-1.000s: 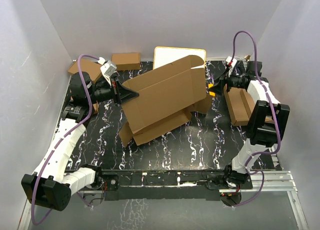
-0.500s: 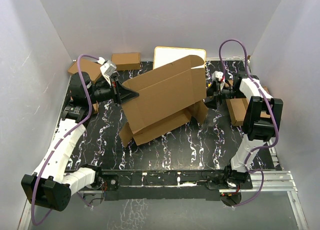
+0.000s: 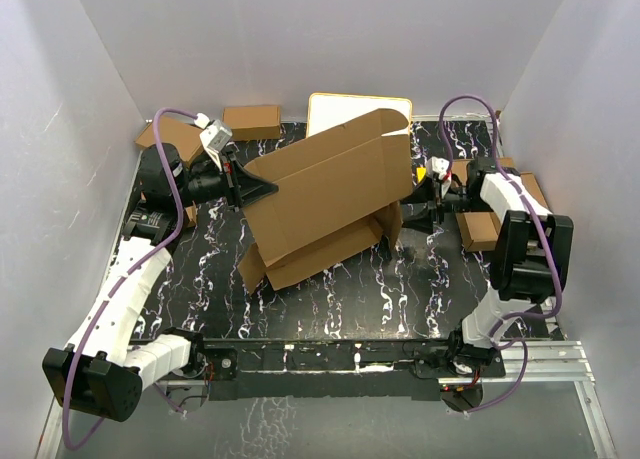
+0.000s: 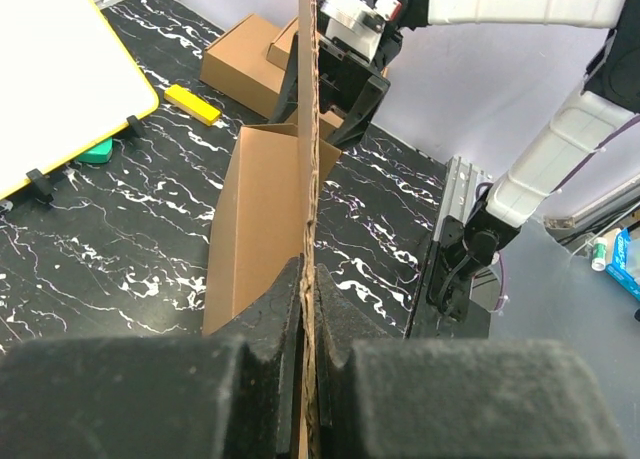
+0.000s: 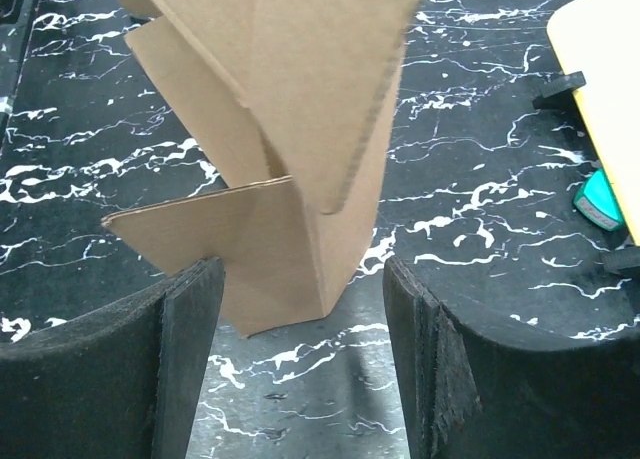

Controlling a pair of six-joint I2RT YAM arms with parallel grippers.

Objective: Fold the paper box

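Above black marbled table (image 3: 330, 299), left gripper (image 4: 308, 299) tight on paper box (image 3: 330, 189); right gripper (image 5: 302, 279) wide open at its flap (image 5: 270, 244).

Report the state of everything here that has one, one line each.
paper box: partly folded, raised at a tilt, lower edge on the table.
left gripper: shut on the paper box's left edge.
right gripper: open, a flap of the paper box just ahead of its jaws, not gripped.
small box at the back: folded shut, lying flat.
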